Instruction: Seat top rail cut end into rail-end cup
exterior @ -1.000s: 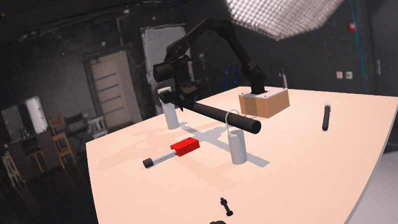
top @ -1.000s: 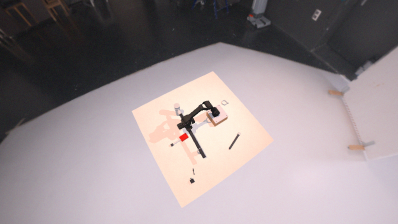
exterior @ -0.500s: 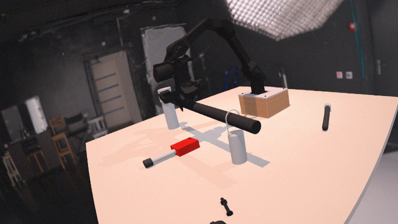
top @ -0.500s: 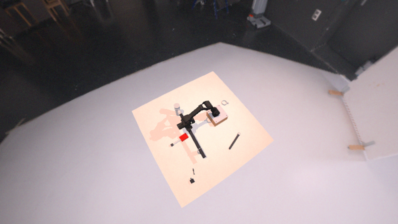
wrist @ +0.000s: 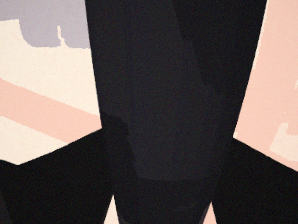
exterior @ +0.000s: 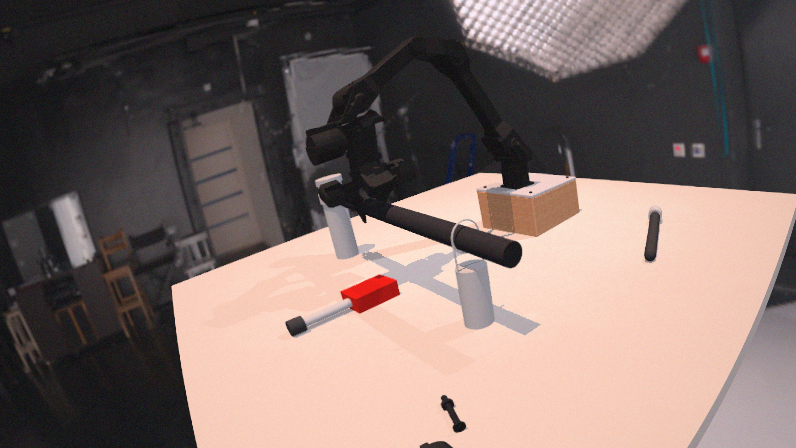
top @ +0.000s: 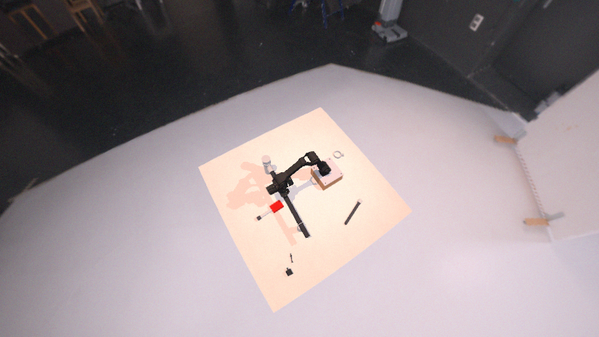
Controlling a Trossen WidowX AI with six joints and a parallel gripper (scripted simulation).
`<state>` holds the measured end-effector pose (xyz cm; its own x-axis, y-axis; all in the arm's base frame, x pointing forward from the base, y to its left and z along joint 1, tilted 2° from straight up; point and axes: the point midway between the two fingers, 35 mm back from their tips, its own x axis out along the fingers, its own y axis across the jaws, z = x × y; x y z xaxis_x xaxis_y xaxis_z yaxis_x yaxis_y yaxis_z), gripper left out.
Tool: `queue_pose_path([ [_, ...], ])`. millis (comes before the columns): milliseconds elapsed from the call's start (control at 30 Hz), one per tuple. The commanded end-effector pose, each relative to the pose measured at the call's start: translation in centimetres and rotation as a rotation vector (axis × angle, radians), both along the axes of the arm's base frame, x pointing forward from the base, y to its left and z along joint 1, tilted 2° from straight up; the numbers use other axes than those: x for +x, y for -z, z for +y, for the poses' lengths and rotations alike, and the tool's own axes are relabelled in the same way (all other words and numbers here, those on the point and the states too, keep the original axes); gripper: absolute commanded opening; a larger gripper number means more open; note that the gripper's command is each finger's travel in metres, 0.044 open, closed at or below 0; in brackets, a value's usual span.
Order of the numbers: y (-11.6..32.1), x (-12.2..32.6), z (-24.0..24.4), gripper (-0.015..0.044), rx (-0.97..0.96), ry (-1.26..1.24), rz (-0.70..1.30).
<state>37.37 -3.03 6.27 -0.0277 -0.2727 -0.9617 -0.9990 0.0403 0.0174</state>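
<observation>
1. The wire loop cap (exterior: 465, 239) on the short grey line post (exterior: 474, 294) encircles the dark top rail (exterior: 445, 230), which passes through it.
2. The gripper (exterior: 356, 203) pinches the rail near its far end, beside the tall grey post (exterior: 338, 222); whether that end sits in a cup cannot be told.
3. In the wrist view, the rail (wrist: 166, 96) fills the space between the fingers.
4. A red-handled tool (exterior: 348, 303) lies on the table (exterior: 612, 333), below the rail.

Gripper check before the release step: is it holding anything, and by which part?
The gripper is shut on the long dark cylindrical top rail, gripping it near the end by the big grey post, far from the wire loop cap.
</observation>
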Motion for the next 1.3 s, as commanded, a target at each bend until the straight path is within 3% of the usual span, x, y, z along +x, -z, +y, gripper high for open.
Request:
queue_pose_path([
  [0,-0.1,0.0,-0.4,0.0,-0.007,0.0,-0.001],
  [1267,-0.2,0.1,-1.7,0.0,-0.008,0.0,-0.001],
])
